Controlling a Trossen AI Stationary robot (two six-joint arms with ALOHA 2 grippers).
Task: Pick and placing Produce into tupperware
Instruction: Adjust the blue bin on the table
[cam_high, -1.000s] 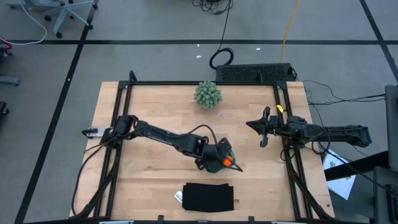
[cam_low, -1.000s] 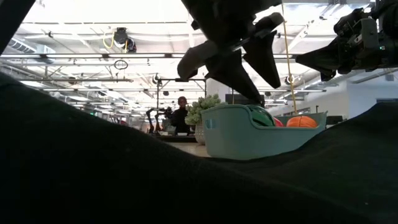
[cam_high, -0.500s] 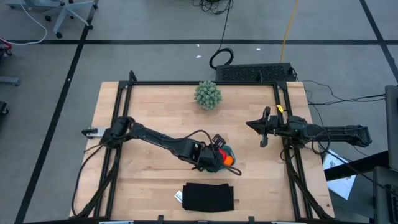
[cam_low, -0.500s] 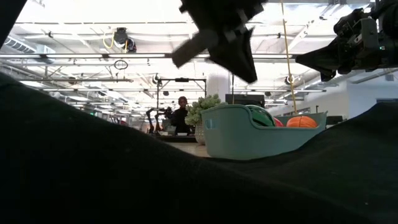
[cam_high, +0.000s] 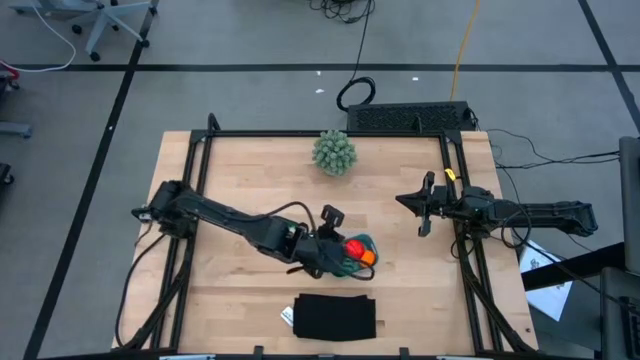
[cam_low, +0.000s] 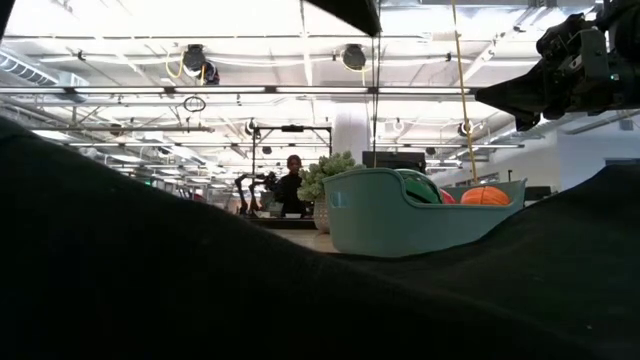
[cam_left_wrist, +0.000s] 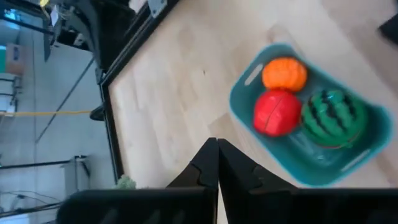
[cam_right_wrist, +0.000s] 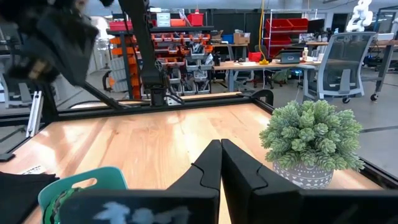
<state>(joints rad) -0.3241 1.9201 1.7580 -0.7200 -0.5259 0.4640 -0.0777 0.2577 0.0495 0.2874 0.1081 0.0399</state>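
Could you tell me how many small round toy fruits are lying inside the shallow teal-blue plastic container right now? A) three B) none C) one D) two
A: the left wrist view shows the orange ball, the red tomato-like ball and the dark green striped melon-like ball all lying inside the shallow teal-blue plastic container.

The left arm reaches from the table's left edge across to the middle, bent at the elbow, its wrist high over the wood. The left gripper (cam_left_wrist: 217, 163) is closed, its two dark fingers (cam_left_wrist: 205, 167) pressed flat against each other with nothing between them. The right arm lies stretched along the table's right side, pointing inward. The right gripper (cam_right_wrist: 221, 163) is closed too, its fingers (cam_right_wrist: 210, 165) meeting in a narrow seam, empty, held level above the tabletop.
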